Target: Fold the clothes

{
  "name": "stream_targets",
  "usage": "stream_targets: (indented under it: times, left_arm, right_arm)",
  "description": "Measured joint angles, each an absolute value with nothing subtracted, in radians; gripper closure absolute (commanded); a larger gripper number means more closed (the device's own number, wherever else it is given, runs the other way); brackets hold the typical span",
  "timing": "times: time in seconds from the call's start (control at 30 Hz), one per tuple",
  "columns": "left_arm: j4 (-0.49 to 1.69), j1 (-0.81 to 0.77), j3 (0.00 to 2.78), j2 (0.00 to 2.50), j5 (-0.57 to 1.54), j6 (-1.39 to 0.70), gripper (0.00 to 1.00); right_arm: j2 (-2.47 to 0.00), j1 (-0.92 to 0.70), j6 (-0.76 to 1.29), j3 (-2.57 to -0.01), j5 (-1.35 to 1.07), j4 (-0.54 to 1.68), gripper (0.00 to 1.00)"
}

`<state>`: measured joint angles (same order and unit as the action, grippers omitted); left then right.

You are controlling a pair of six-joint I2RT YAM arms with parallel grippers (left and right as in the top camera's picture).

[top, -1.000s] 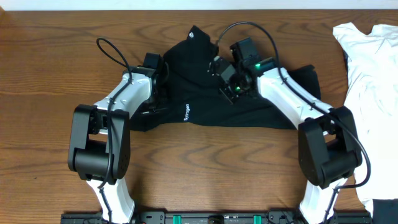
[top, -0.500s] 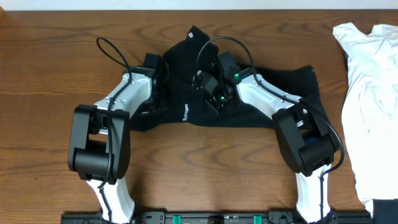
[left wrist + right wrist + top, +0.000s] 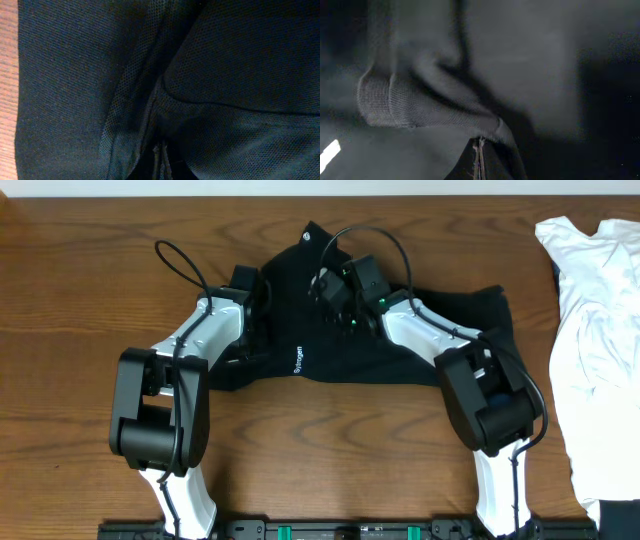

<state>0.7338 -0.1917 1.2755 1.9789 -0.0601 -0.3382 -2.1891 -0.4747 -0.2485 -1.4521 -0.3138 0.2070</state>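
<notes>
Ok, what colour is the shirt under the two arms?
The shirt is black, with small white lettering; the overhead view shows it best.

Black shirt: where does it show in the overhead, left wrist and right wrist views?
Overhead: the black shirt lies spread at top centre, between the two arms, left of the white shirt.
Left wrist: it fills nearly the whole frame.
Right wrist: it fills the frame, with a ribbed fold at left.
Shared landmark: the wooden table, seen again as a strip at the left wrist view's left edge; the right wrist view does not show it.
</notes>
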Motion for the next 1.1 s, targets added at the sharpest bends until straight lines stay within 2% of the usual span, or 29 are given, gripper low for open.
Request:
stream_targets:
  times: [0.2,0.33,0.8,1.1]
  left_arm:
    - [0.734,-0.192,1.275,1.979,-0.060,-0.338,0.94]
    - [0.734,-0.192,1.275,1.979,-0.060,-0.338,0.94]
    - [0.731,-0.192,1.275,1.979,-0.063,-0.338,0.94]
    - [0.731,-0.192,1.275,1.979,-0.064,-0.336,0.94]
  right_arm:
    - [-2.189,-0.434,-0.140,-1.452,-0.219,0.073,0.98]
    - [-2.189,-0.402,-0.112,-1.452,-0.202,0.083,0.99]
    - [-1.999,-0.367,-0.095,-1.461,-0.315,0.629,0.99]
    - [-2.070,-0.361,-0.099,-1.451,-0.200,0.690,0.99]
